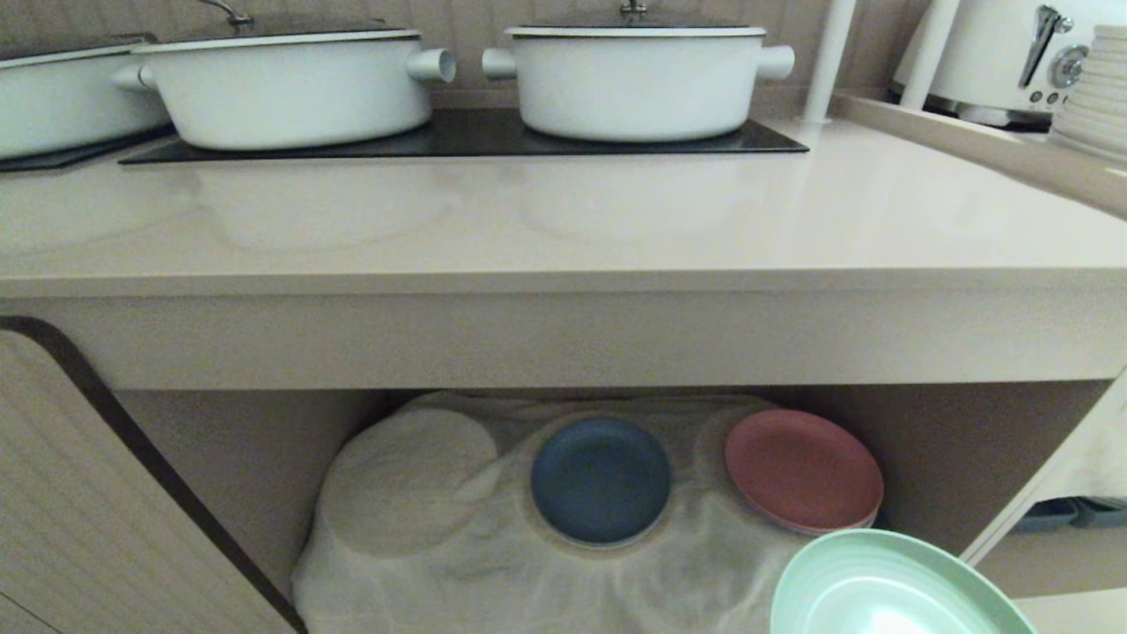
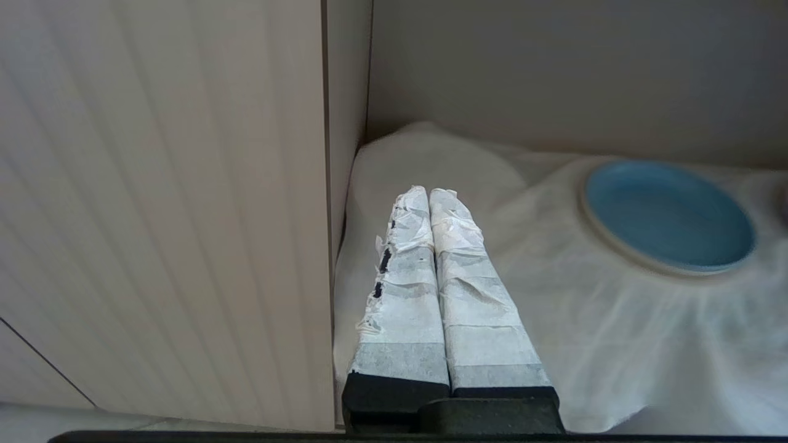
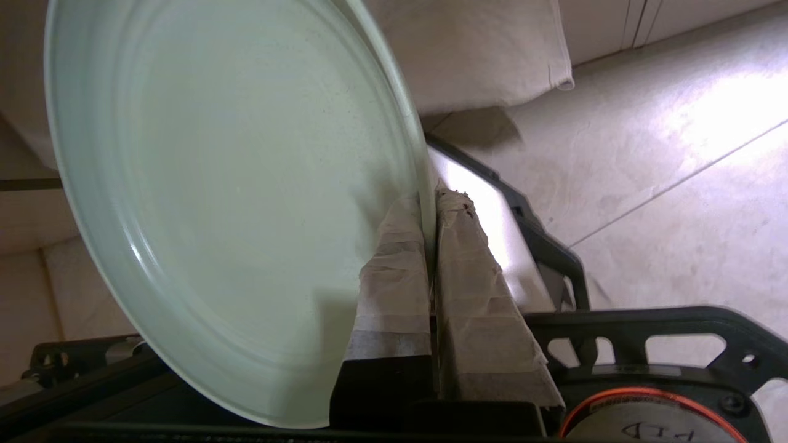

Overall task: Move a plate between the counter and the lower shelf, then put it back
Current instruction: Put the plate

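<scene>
The mint-green plate [image 1: 889, 586] hangs low at the right, in front of the lower shelf [image 1: 440, 519] and clear of its cloth. In the right wrist view my right gripper [image 3: 430, 200] is shut on the rim of the plate [image 3: 234, 203], one taped finger on each face. The beige counter [image 1: 563, 229] runs across above the shelf, its front part bare. My left gripper [image 2: 430, 192] is shut on nothing and points at the left end of the shelf's cloth [image 2: 468, 203], beside the cabinet wall [image 2: 184, 203].
A blue plate [image 1: 600, 480] and a pink plate [image 1: 803, 469] lie on the shelf cloth; a round hollow [image 1: 414, 480] marks its left part. Three white pots [image 1: 290, 88] [image 1: 636, 81] stand on the black hob. A stack of white plates [image 1: 1096, 97] sits on the right ledge.
</scene>
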You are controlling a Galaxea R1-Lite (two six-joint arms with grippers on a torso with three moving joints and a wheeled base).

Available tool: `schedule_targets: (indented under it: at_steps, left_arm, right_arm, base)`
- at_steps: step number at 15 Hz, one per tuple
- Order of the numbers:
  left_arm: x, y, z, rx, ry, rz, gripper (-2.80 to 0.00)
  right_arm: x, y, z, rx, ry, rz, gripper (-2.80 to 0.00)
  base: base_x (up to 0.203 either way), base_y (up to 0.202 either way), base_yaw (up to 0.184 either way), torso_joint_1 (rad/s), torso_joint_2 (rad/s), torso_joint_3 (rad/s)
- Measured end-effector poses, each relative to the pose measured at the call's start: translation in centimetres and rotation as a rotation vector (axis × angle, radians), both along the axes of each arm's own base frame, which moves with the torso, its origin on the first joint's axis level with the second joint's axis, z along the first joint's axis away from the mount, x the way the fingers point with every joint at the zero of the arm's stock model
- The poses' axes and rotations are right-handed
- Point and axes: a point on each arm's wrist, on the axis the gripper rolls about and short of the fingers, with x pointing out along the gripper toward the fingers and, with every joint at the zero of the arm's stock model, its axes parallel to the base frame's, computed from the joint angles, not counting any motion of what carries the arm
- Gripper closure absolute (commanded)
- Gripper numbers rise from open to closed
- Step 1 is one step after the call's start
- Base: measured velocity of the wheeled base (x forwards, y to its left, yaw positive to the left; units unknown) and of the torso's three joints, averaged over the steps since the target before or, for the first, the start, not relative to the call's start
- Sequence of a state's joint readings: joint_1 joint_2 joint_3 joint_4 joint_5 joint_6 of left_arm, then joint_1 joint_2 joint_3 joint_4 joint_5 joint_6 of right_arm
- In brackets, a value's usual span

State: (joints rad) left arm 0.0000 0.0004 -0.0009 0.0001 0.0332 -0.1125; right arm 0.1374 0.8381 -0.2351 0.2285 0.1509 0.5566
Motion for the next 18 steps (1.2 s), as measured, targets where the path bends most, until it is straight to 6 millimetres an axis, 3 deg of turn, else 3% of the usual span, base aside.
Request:
schedule_targets:
  at_steps: [6, 18]
  left_arm:
    - [0.00, 0.00, 0.00, 0.000, 0.000, 0.000, 0.00]
    - [0.00, 0.00, -0.01, 0.000, 0.000, 0.000, 0.00]
  right_arm:
    - [-0.02, 0.00, -0.04, 0.000, 0.001, 0.000, 0.00]
    - [0.12, 0.02, 0.33, 0.008, 0.000, -0.010, 0.00]
  base:
    - [0.000, 0.000, 0.000, 0.144, -0.45, -0.213]
    - [0.000, 0.000, 0.000, 0.307, -0.51, -0.250]
